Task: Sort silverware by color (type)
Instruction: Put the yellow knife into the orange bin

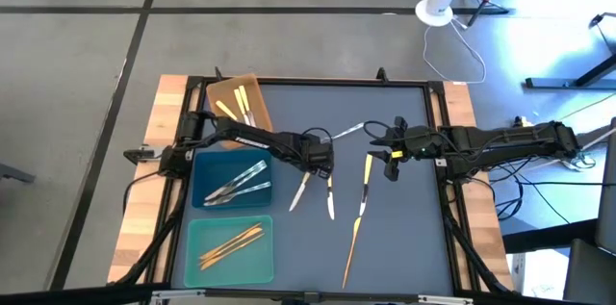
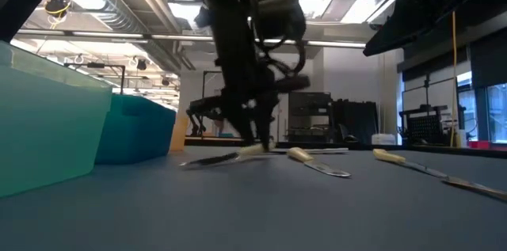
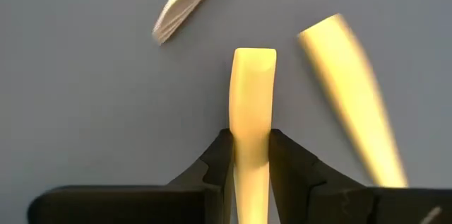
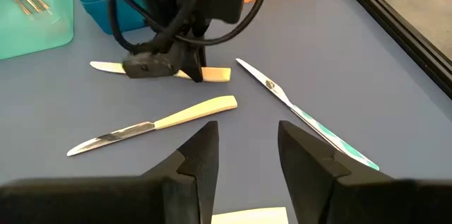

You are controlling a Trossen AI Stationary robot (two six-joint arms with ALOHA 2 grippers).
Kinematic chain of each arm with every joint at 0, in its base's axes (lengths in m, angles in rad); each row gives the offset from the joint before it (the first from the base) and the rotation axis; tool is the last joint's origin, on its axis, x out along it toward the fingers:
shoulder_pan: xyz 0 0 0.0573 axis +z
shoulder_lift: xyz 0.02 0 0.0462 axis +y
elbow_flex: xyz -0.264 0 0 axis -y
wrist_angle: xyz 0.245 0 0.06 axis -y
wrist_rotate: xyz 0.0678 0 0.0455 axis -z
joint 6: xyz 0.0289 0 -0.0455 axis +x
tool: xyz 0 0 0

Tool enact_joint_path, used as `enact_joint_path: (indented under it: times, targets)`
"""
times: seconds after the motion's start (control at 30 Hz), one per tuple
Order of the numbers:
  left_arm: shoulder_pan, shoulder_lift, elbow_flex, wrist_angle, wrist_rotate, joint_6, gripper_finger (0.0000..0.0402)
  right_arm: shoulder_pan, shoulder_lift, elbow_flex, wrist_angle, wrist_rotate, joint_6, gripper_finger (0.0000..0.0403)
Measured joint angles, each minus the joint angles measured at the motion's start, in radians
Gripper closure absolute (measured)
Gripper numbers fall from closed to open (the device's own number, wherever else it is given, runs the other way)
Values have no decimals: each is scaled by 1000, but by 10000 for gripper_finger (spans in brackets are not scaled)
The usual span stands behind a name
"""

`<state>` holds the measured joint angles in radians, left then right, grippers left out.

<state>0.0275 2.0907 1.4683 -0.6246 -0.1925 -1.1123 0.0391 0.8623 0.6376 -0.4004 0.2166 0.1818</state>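
Note:
My left gripper (image 1: pixel 314 163) stands over the middle of the mat, shut on a yellow-handled knife (image 1: pixel 300 190) whose silver blade (image 4: pixel 106 67) points toward the near left. A second yellow-handled knife (image 4: pixel 152 126) lies beside it, and a third (image 1: pixel 366 185) lies further right. An orange-gold utensil (image 1: pixel 353 247) lies near the front and an all-silver one (image 4: pixel 296 111) toward the back. My right gripper (image 4: pixel 247 143) hangs open above the mat's right side, holding nothing. My left gripper pinches the knife's yellow handle (image 3: pixel 253 121) between its two fingers, a little back from the handle's free end (image 3: pixel 254 58). The fingers (image 3: pixel 215 160) come steeply from above and lie across the handle. The blade end (image 2: pixel 198 160) rests on the mat.
Three trays stand along the left: a brown one (image 1: pixel 252 88) at the back with yellow-handled pieces, a blue one (image 1: pixel 204 175) with silver pieces, a teal one (image 1: pixel 197 233) with orange-gold pieces. The mat's near right part is bare.

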Motion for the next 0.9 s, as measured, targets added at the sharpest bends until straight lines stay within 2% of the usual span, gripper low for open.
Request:
enact_joint_path:
  times: [0.23,0.47,0.6,0.9]
  targets:
    - [29,-4,123,3,-27,134,353,0,0,0,0,0,0,269]
    - [84,-7,251,-24,-24,251,400,0,0,0,-1,0,0,269]
    - [98,-8,268,-64,-18,251,394,0,0,0,-2,0,0,269]
    - [85,-8,255,-194,62,229,384,0,0,0,-3,0,0,269]
